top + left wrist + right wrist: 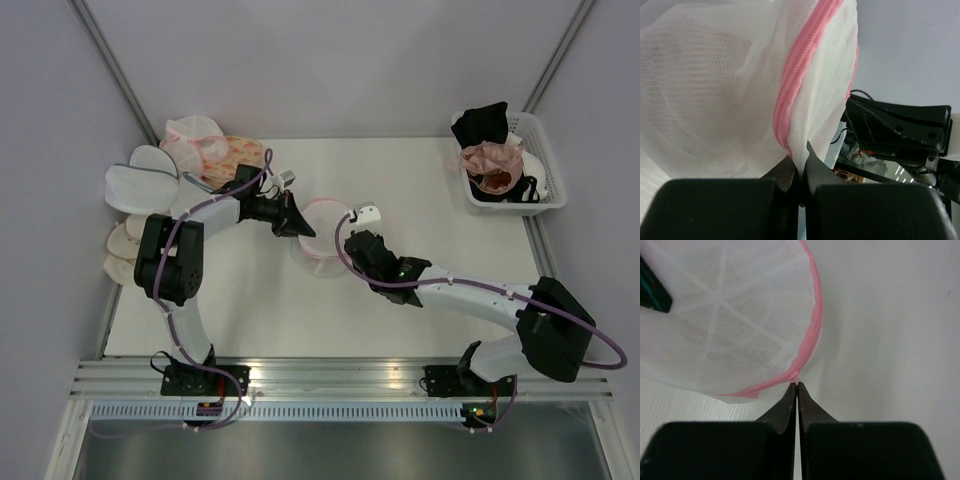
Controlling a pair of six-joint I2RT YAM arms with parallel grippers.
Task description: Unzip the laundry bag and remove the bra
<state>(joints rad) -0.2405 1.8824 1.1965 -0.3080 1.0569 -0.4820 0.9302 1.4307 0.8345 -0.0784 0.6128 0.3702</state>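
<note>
Left gripper (pixel 802 160) is clamped on the mesh of the laundry bag (pixel 322 238), which sits mid-table (pixel 420 190). Right gripper (pixel 797 386) is pinched closed on the zipper pull (pixel 796 376). The pink zipper (pixel 795 85) looks closed, so unzipping is only starting. Next, the pull needs drawing along the rim against the left's hold. The bra cannot be made out.

Laundry bag (pixel 325 238), small half-dome pouch of translucent white mesh with white ribs, pink zipper (pixel 812 335) rim closed along its visible run, at the middle of the counter (pixel 400 180), mesh edge pinched by left end effector (pixel 801 165), zipper end pinched by right end effector (pixel 797 387), bra (pixel 725 42) not discernible inside.
</note>
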